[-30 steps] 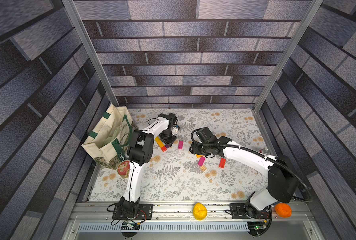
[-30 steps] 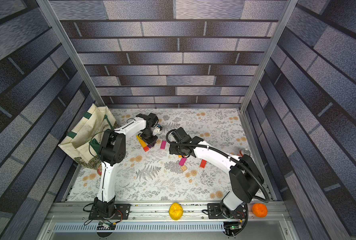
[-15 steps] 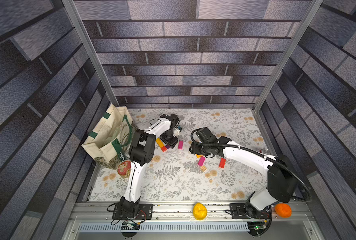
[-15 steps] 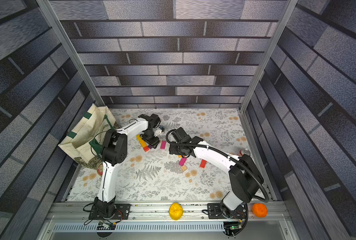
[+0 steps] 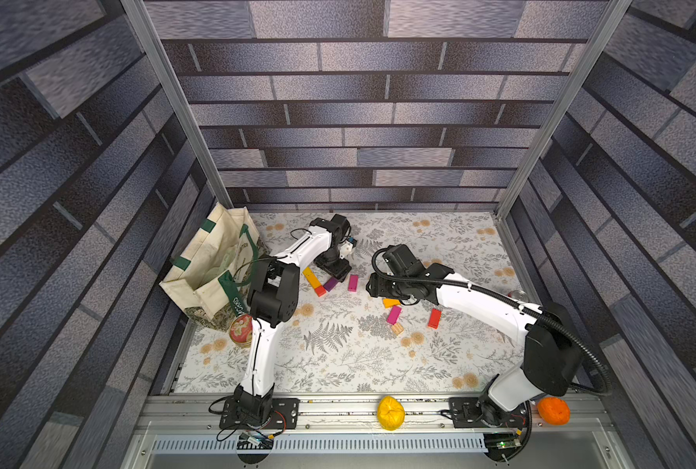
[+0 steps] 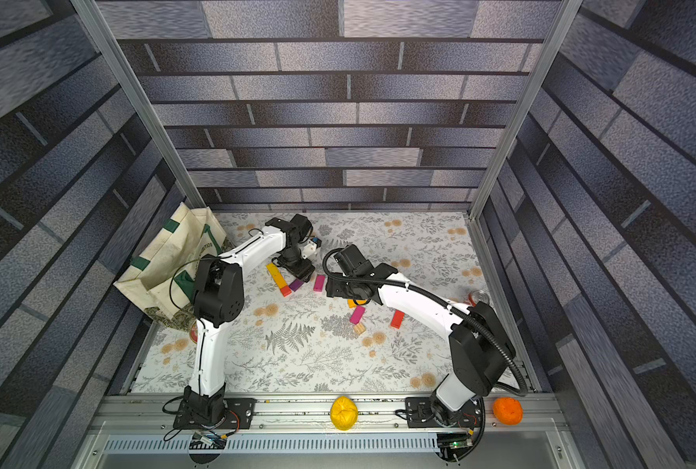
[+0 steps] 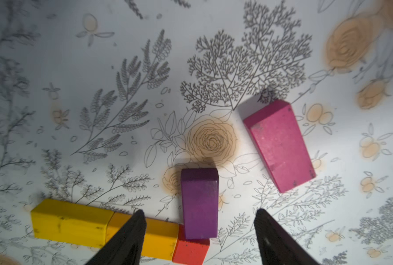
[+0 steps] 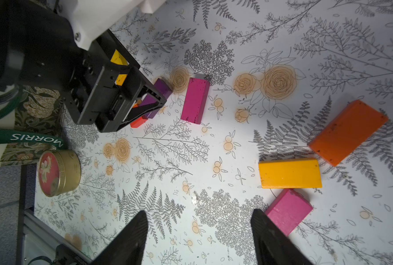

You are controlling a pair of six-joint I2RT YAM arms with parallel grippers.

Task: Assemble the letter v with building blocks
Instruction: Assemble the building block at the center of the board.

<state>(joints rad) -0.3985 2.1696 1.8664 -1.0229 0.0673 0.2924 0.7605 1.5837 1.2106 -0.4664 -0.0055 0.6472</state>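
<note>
Left of table centre, left gripper hovers, fingers spread wide; purple block lies between them, clear of both, near end against red block. Right gripper spread, empty; magenta block just beside one finger.

Both top views looked steeply down from high above the table, with the front rail at 6 o'clock and the back wall at 12, and they shared the whole scene. The left wrist camera sat close over the purple block. The right wrist camera, farther off, took in the same purple block and the magenta block beside it.
</note>
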